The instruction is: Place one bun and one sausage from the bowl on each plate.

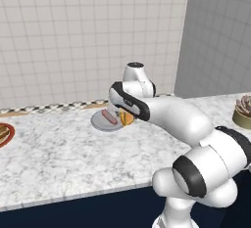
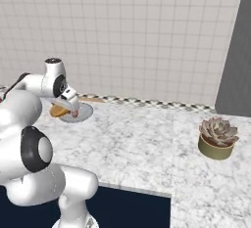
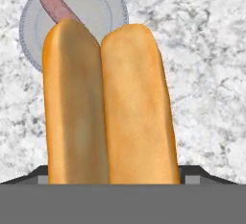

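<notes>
1. My fingers stand wide and hold the bun, filling the frame centre.
2. I keep it short of the grey plate, upper left, where a sausage already lies.

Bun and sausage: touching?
Cannot tell. In the hand view the bun fills the foreground and covers the lower end of the sausage on the grey plate; overlap only, no contact or gap shown.

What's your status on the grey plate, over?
Tool closed on bun, wide grip. Bun short of grey plate; sausage already on it. Nothing in the way.
</notes>
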Available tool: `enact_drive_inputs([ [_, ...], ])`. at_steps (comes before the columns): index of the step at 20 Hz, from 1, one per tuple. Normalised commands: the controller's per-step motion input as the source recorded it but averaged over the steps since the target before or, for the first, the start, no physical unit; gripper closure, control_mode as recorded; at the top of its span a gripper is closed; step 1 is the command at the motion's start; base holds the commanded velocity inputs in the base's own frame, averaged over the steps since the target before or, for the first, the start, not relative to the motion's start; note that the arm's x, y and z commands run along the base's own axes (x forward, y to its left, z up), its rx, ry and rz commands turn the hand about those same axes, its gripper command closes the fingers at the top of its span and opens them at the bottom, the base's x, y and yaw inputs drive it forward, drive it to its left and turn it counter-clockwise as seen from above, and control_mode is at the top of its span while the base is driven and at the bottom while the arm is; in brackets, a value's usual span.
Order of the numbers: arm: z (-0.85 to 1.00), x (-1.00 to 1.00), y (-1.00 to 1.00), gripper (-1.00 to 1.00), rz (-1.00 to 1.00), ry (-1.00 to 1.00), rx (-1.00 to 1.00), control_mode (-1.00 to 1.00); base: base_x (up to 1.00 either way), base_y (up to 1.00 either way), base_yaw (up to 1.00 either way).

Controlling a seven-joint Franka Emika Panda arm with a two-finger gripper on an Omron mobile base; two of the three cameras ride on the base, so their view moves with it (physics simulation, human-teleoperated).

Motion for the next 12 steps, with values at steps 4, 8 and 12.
enact_drive_inputs([
  [4,-0.33,0.95,0.20,1.00,0.48,0.18,-0.04,-1.00,0.00,0.00,0.00],
  [8,-0.48,0.56,0.69,1.00,0.52,0.02,-0.07,-1.00,0.00,0.00,0.00],
  [12,-0.73,0.28,0.74,1.00,0.38,-0.02,-0.21,-1.00,0.00,0.00,0.00],
])
